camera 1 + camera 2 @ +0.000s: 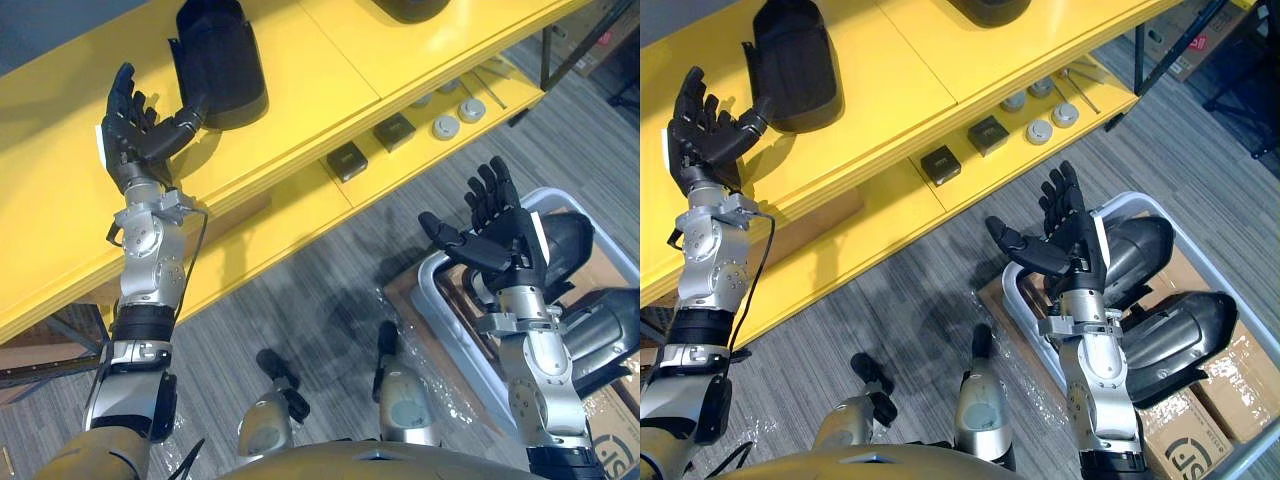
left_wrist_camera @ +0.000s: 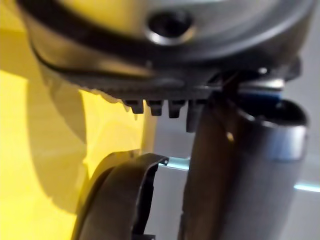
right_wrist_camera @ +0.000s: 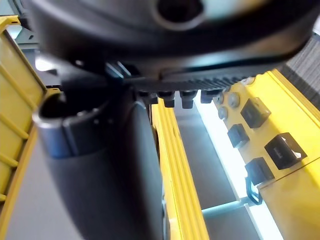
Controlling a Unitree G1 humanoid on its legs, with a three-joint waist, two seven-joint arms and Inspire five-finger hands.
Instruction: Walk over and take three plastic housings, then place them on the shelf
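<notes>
the left hand (image 2: pixel 165 55) looms close as a dark bulk, with its fingers (image 2: pixel 155 106) seen as a short row of tips and its thumb (image 2: pixel 240 175) standing out beside them. past them lies the yellow shelf (image 2: pixel 45 150), and on it a dark plastic housing (image 2: pixel 117 200) (curved rim and open edge facing the camera). the housing sits just beside the thumb; whether they touch is unclear.

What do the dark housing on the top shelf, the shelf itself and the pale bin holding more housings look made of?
Housing: likely moulded plastic, dark, with a soft sheen along its curved shell. Shelf: smooth yellow boards, painted or laminated; the core cannot be told. Bin: pale, with a thin rounded rim, probably plastic.
</notes>
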